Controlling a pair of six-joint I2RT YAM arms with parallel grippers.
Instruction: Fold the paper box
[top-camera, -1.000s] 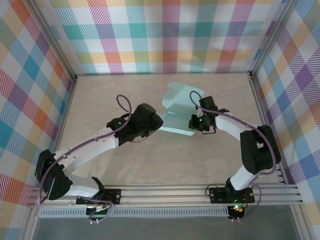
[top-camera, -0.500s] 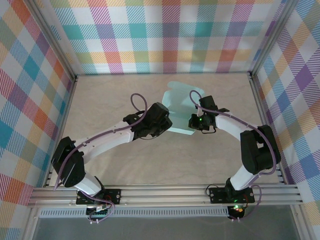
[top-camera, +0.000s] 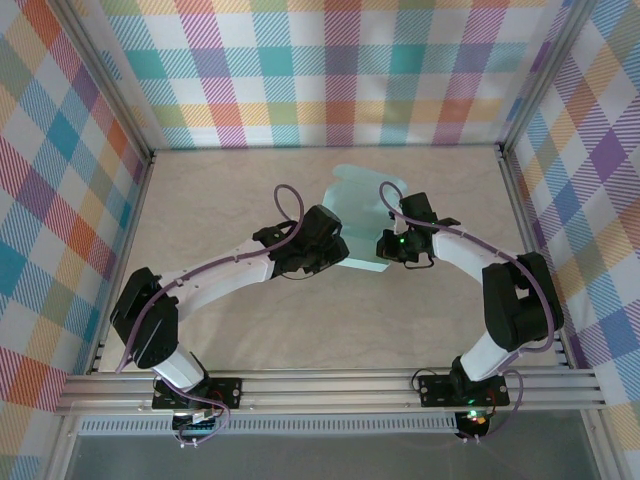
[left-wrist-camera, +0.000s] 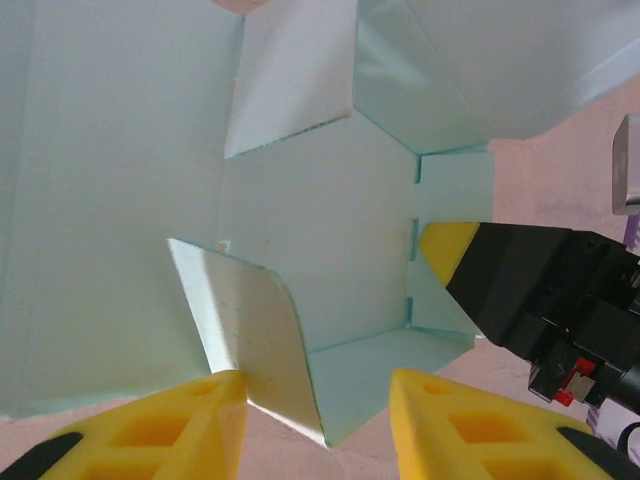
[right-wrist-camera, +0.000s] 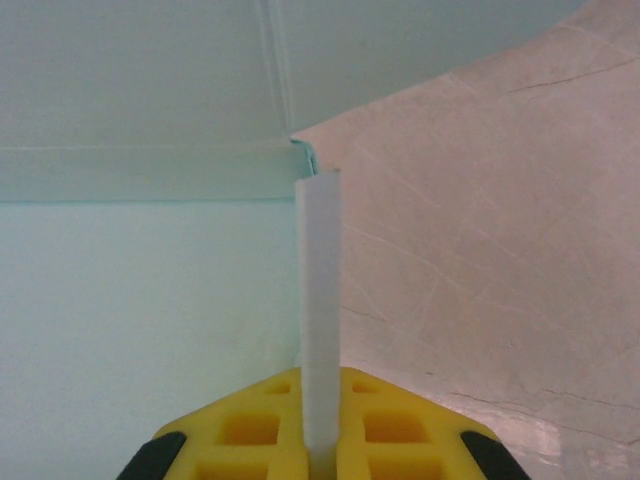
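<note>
Beige table (top-camera: 220, 200), mint paper box (top-camera: 360, 205) between both grippers
Left gripper (left-wrist-camera: 316, 415) spread, raised flap (left-wrist-camera: 255, 330) just ahead; right gripper (right-wrist-camera: 320, 425) pinches an upright flap (right-wrist-camera: 318, 300)

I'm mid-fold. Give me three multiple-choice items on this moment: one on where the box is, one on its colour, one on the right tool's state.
1. Where on the table does the box lie?
A) by the arm bases
B) middle of the far half
C) left far corner

2. What colour is the box?
A) pale mint
B) red
C) black

3. The right tool is:
A) open, clear of the card
B) holding a cup
C) shut on a box flap

Answers:
1 B, the top view shows it mid-table in the far half.
2 A, the card is mint in every view.
3 C, its wrist view shows a thin card edge pinched between the yellow fingers.
</note>
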